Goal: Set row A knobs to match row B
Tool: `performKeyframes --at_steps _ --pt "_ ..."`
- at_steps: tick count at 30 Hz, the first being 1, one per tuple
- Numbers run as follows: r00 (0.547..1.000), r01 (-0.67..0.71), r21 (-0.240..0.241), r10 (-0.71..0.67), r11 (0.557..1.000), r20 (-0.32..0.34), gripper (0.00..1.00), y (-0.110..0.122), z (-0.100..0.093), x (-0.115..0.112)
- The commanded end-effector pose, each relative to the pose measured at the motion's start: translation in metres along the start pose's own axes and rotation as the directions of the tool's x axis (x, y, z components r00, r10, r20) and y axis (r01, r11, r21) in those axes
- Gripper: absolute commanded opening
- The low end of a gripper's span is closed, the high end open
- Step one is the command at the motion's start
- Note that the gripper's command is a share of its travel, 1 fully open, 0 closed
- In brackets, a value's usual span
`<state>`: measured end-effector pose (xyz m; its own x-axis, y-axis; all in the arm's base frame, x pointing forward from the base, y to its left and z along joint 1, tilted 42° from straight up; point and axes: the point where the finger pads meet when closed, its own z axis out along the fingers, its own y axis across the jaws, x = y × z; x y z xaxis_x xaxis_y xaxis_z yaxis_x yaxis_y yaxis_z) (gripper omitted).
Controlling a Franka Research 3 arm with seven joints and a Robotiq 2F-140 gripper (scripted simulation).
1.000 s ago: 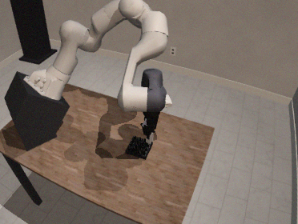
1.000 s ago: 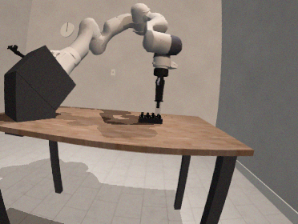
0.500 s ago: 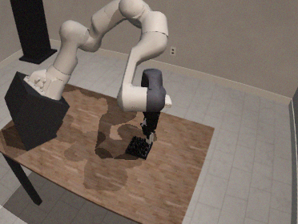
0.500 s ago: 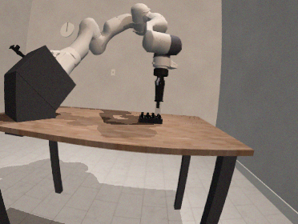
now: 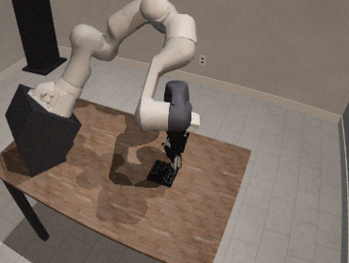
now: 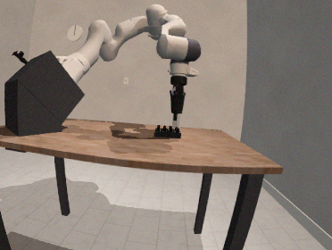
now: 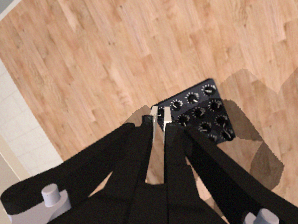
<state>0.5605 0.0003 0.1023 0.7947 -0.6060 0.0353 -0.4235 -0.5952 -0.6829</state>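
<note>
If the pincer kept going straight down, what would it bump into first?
Probably the knob box. The pincer points straight down at its far right corner, fingers nearly shut, seemingly around a corner knob. How much gap is left cannot be judged.

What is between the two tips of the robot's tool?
A small black corner knob of the black knob box, pinched between the tool pads, seen in the wrist view.
</note>
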Motion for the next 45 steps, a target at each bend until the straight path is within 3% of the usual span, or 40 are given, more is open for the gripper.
performKeyframes --at_steps 1,23,38,45 --pt "0.988 -0.155 -0.012 0.155 0.988 0.005 0.05 -0.0007 0.0012 0.0009" --pt "0.900 -0.435 -0.013 0.435 0.900 0.002 0.05 -0.0007 0.0012 0.0009" --pt "0.773 -0.635 -0.013 0.635 0.773 -0.001 0.05 -0.0007 0.0012 0.0009" --pt "0.741 -0.671 -0.013 0.671 0.741 -0.002 0.05 -0.0007 0.0012 0.0009"
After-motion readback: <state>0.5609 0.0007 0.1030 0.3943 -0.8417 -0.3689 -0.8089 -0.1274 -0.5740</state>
